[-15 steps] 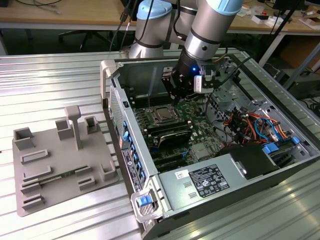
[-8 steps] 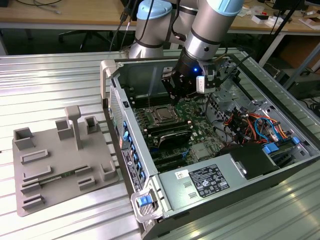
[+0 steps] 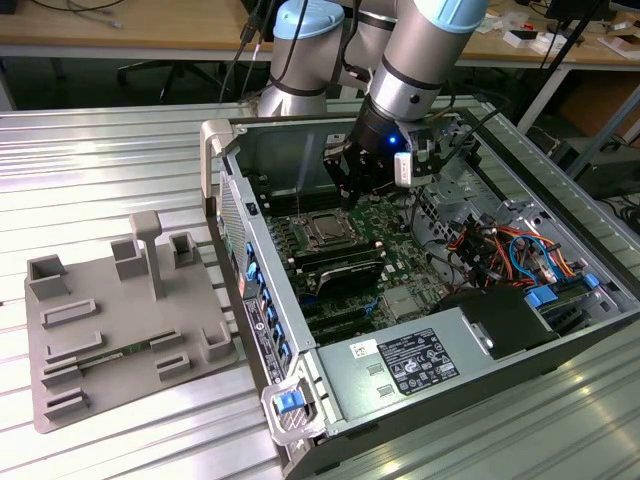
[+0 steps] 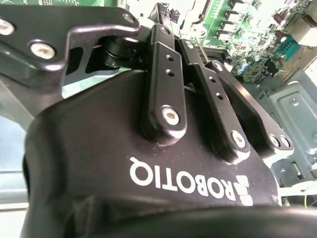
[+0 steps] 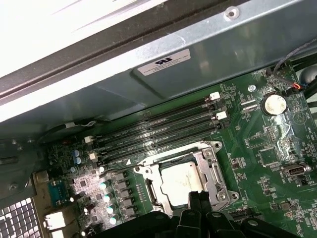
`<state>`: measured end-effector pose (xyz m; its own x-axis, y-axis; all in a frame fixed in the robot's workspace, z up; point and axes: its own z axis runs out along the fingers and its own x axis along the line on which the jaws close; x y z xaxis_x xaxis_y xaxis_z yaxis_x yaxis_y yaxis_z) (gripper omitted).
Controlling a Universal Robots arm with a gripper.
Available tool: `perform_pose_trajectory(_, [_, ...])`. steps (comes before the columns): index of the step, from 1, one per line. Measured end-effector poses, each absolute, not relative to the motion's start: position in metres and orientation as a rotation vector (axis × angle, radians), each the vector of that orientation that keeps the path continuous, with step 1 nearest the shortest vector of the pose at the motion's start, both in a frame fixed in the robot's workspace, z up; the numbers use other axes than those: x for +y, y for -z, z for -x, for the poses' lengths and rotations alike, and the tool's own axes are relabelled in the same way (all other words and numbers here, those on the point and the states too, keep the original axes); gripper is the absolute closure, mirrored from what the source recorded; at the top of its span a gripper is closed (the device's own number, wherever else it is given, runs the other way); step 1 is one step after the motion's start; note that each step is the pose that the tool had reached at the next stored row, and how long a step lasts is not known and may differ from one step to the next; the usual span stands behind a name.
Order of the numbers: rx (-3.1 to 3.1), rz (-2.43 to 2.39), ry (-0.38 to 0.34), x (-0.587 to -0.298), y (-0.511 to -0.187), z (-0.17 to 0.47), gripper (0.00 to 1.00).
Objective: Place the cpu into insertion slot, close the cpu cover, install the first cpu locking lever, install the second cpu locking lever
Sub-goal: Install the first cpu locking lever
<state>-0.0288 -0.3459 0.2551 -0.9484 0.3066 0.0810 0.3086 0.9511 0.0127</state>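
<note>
The cpu [image 5: 179, 179], a silver-grey square, lies flat in the insertion slot [image 5: 142, 171] on the green board. The silver cpu cover [image 5: 207, 163] lies down around it as a frame. In the exterior view the slot [image 3: 325, 232] sits in the middle of the open computer case, and my gripper [image 3: 343, 195] hangs just above its far edge. In the first wrist view the gripper [image 5: 197, 197] has its black fingertips over the near edge of the cpu. The fingers [image 4: 166, 44] stand pressed together, and nothing shows between them.
Long black memory slots [image 5: 158, 131] run beside the socket, with the case wall [image 5: 198, 59] behind. A black-finned module [image 3: 340, 268], a power supply [image 3: 400, 365] and cable bundles [image 3: 505, 250] crowd the case. A grey fixture tray [image 3: 110, 330] lies on the table at the exterior view's left.
</note>
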Motion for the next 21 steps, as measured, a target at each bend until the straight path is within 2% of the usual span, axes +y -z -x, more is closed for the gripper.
perform_pose_trajectory(21, [-3.051,0.215,0.049,-0.3459,-0.2551,0.0288,0.89])
